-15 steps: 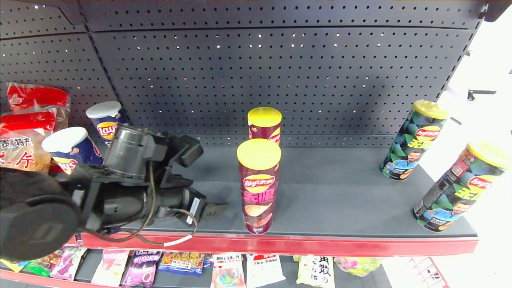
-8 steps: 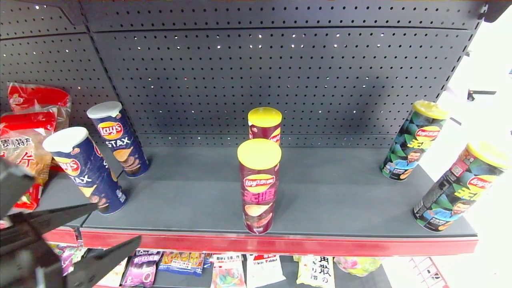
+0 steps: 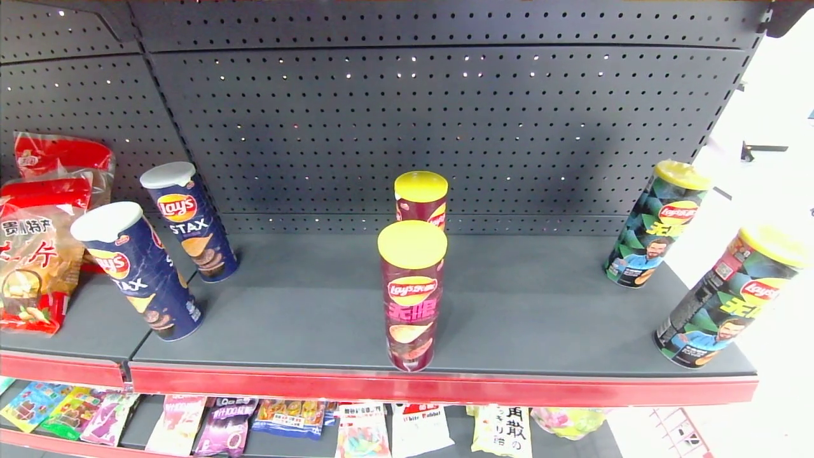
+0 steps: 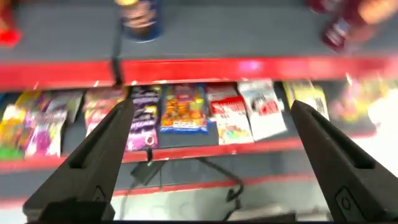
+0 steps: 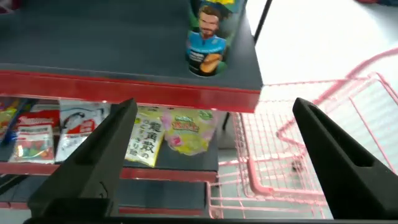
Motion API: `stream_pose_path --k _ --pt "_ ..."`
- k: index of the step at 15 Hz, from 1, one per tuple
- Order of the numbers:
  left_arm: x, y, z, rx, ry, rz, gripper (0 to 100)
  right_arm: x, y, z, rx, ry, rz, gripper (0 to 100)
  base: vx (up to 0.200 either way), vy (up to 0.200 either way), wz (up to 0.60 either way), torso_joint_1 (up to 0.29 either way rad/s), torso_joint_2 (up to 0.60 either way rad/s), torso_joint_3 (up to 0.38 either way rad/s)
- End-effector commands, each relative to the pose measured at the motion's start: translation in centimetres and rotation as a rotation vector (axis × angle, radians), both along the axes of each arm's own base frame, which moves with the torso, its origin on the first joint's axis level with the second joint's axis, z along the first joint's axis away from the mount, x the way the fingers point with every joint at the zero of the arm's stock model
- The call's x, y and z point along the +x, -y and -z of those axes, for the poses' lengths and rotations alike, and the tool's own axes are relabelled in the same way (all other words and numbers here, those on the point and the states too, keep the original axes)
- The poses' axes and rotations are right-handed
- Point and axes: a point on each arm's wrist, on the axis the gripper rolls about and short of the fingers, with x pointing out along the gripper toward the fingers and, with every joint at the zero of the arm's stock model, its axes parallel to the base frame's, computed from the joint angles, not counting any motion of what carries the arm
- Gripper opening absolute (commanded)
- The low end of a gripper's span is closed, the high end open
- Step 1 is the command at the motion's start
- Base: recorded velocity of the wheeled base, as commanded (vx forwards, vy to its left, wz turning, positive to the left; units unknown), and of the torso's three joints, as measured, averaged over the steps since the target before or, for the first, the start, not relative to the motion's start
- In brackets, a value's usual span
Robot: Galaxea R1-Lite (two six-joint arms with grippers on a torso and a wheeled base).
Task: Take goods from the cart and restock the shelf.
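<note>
Cart (image 5: pixel 273 168) lies beyond the spread, empty right gripper (image 5: pixel 214 106), while left gripper (image 4: pixel 211 104) gapes before shelf (image 4: pixel 217 67).

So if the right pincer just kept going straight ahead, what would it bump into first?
The right pincer would probably hit the red shelf edge below the chip can. Depth is unclear, so it might slip under into the snack bags.

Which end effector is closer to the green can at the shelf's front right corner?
Right. The right end effector sits in front of and below the green can; the left end effector faces the blue can, far off to the left.
</note>
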Motion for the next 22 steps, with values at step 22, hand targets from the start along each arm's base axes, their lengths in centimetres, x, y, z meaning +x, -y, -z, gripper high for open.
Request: stream_pose_path --k 22 --pt "0.7 1.0 5.9 0.073 0.267 -0.097 100 -0.8 -0.7 4.6 0.107 0.171 -0.069 100 0.0 0.0 0.0 0.0 0.0 0.0"
